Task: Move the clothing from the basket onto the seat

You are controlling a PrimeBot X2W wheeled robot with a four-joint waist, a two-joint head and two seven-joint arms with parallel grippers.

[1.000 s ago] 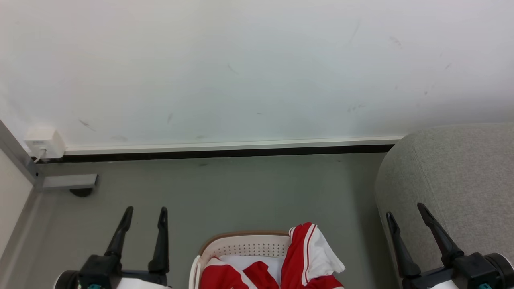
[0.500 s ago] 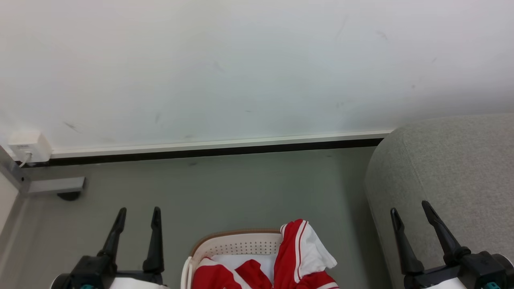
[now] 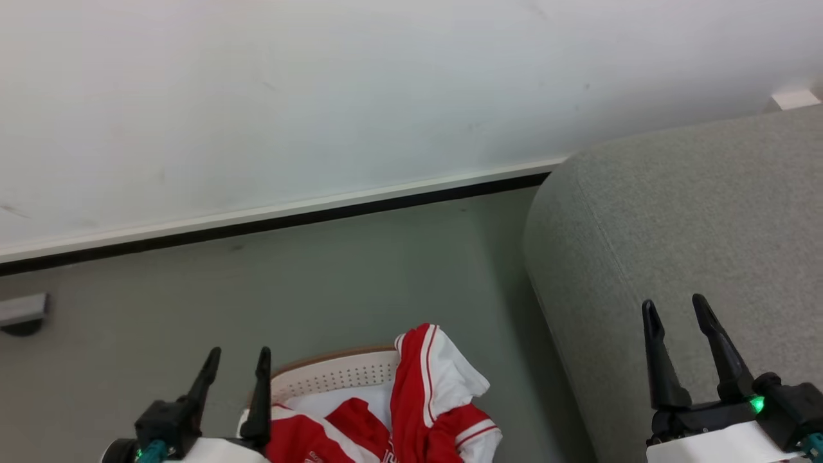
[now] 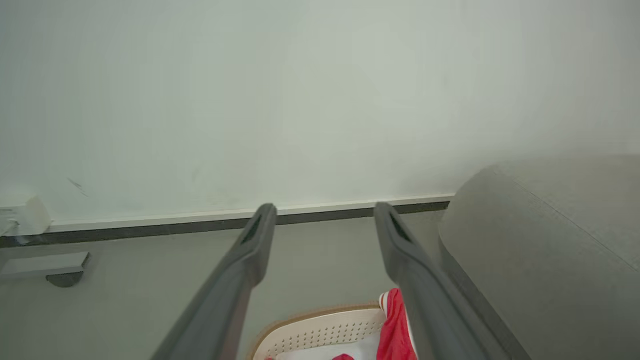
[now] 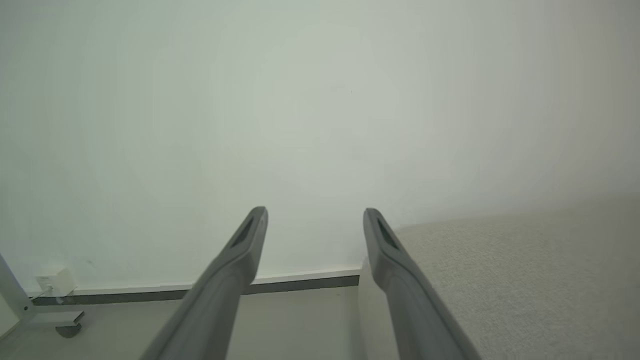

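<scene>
Red clothing (image 3: 418, 399) with white panels and stripe trim lies heaped in the cream basket (image 3: 334, 376) at the bottom centre of the head view, one piece draped over its far right rim. The grey seat (image 3: 675, 225) rises on the right. My left gripper (image 3: 236, 353) stands open just left of the basket, nothing between its fingers. My right gripper (image 3: 675, 307) is open over the seat's arm. In the left wrist view the basket (image 4: 320, 332) and a strip of red clothing (image 4: 395, 330) sit below the open fingers (image 4: 250, 250), with the seat (image 4: 540, 250) to the right.
A white wall with a white and black skirting (image 3: 276, 218) runs behind the grey floor (image 3: 321, 283). A grey metal foot (image 3: 22, 312) sits at the far left of the floor. In the right wrist view a white socket box (image 5: 55, 281) sits low on the wall.
The whole head view has swung to the right: the seat takes up more of the picture and the socket box has left it. Both grippers stay open, the left one now closer to the basket.
</scene>
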